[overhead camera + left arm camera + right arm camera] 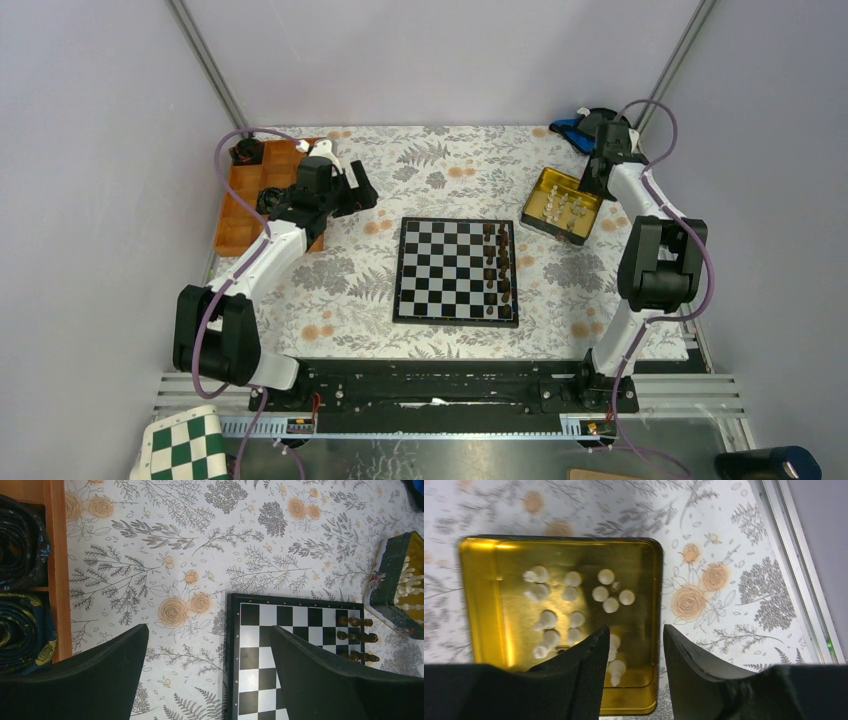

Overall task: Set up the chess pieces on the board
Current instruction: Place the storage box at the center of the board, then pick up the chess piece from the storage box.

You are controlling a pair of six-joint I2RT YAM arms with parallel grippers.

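The board (458, 270), black-framed with black and pale squares, lies mid-table; its left edge shows in the left wrist view (300, 617). Dark brown pieces (497, 265) stand in its right-hand columns. Several white chess pieces (574, 600) lie in a gold tin (479, 605) right of the board (548, 180). My right gripper (636, 627) hovers over the tin's back right corner, open, nothing between its fingers. My left gripper (209, 627) hangs wide open and empty over the floral cloth just left of the board (362, 190).
An orange wooden tray (245, 210) holding dark rolled items (20, 580) sits at the back left. A blue object (570, 128) lies at the back right corner. A green-and-white checkered board (185, 450) rests off the table, near left.
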